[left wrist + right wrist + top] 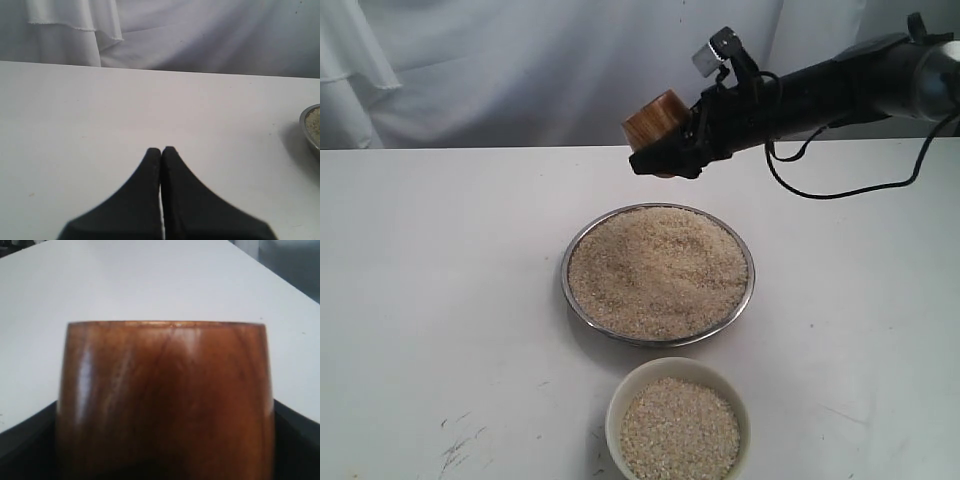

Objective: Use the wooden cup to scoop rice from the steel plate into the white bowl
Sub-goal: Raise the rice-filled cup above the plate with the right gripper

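The steel plate (pixel 570 290) sits mid-table, heaped with beige rice (pixel 658 270). In front of it stands the white bowl (pixel 616 405), also filled with rice (pixel 678 430). My right gripper (pixel 665 155) hangs above the plate's far edge, shut on the wooden cup (pixel 655 118), which is roughly upright, tilted to the left. In the right wrist view the cup (pixel 165 400) fills the picture between the dark fingers (pixel 20 440). My left gripper (pixel 161 150) is shut and empty over bare table, with the plate's rim (pixel 309 131) off to one side.
A white cloth backdrop (pixel 520 60) hangs behind the table's far edge. A black cable (pixel 840 190) loops down from the right arm onto the table. Small dark scuffs (pixel 460 445) mark the near left surface.
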You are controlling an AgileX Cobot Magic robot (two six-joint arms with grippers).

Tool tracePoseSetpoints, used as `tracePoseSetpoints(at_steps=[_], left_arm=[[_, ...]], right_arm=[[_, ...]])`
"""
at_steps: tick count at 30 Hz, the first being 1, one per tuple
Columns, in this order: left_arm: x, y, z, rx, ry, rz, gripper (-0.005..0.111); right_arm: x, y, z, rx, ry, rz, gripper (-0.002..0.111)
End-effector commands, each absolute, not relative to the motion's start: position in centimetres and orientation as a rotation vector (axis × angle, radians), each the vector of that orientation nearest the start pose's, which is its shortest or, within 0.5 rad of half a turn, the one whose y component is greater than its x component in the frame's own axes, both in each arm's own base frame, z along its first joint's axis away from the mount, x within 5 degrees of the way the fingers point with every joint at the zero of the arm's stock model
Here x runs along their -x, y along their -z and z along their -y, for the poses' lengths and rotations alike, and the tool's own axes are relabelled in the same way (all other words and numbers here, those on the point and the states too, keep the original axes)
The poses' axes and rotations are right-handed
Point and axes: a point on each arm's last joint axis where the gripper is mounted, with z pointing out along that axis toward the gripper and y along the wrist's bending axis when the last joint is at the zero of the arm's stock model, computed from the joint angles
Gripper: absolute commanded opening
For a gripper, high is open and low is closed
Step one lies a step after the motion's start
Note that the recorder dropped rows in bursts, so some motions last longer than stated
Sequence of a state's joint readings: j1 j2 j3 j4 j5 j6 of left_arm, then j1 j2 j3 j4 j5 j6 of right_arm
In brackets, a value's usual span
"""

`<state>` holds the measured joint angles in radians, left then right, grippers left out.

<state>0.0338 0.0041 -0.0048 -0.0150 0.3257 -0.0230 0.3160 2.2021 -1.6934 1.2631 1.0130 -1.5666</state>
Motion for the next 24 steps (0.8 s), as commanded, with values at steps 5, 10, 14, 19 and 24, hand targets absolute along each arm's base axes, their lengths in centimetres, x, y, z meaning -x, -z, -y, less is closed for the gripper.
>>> tracePoseSetpoints(at_steps=[5,10,14,19,24], left_arm=[[-5.4,-18.4,-0.1,0.058,0.008,-1.801,0.0],[-5.4,-18.4,-0.1,0.058,0.008,-1.801,0.0],[-5.4,-18.4,-0.1,0.058,0.008,-1.801,0.0],[-5.4,-18.4,-0.1,0.058,0.008,-1.801,0.0],[-5.4,-18.4,-0.1,0.058,0.008,-1.801,0.0]], right_arm=[[-42.3,-21.8,-22.9,1.13,-1.095,-1.762,0.0],[-42.4,-22.0,-22.9,1.106,-1.101,-1.742,0.0],[-42.4,-22.0,-23.0,1.106,-1.089,-1.741,0.0],[-42.0,-22.0,-23.6,1.125,-1.106,-1.732,0.0],[-42.0,-21.6,-23.8,1.144,-1.059,-1.774,0.0]])
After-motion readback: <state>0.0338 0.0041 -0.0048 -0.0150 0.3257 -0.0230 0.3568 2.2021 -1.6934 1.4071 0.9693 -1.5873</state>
